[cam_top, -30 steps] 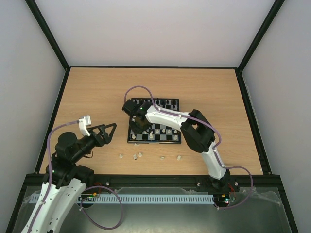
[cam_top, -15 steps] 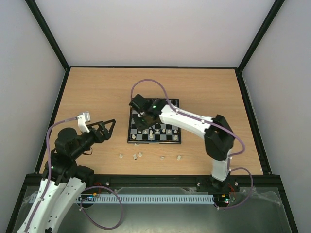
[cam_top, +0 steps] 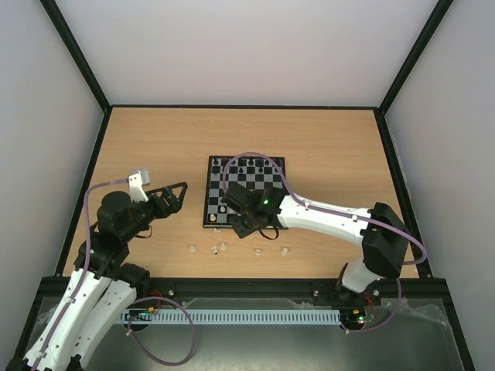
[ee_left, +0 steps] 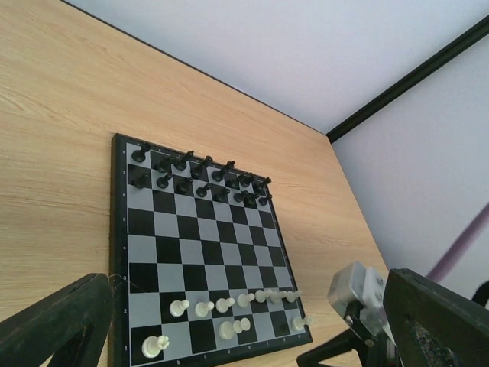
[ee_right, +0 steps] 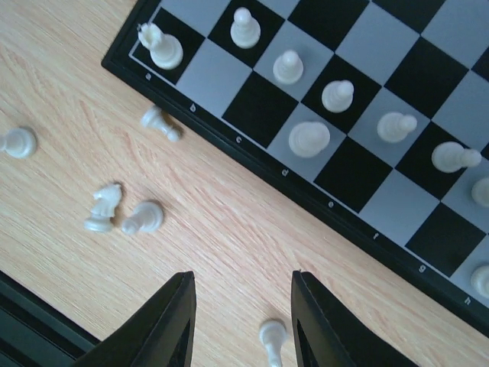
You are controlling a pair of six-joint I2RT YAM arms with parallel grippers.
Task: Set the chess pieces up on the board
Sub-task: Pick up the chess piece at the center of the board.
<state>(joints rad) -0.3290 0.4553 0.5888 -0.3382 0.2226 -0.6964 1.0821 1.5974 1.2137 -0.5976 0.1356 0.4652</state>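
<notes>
The board (cam_top: 255, 184) lies mid-table with black pieces on its far rows. White chess pieces (ee_right: 337, 95) stand on its near rows, also in the left wrist view (ee_left: 202, 308). Several white pieces lie loose on the table in front of it (cam_top: 213, 250). My right gripper (cam_top: 246, 229) is open over the table just off the board's near edge (ee_right: 359, 222). In the right wrist view the gripper (ee_right: 241, 277) has a loose white piece (ee_right: 271, 336) lying between its fingers, and others lie at the left (ee_right: 143, 217). My left gripper (cam_top: 179, 197) is open and empty left of the board.
Black rails edge the wooden table (cam_top: 155, 147). A loose white piece (ee_right: 160, 122) lies against the board's near-left border. The right arm's white link (cam_top: 325, 218) stretches across the table to the right of the board.
My right gripper has drawn back from the board's far-left part to the table at the board's near edge. My left gripper has shifted slightly and stays open.
</notes>
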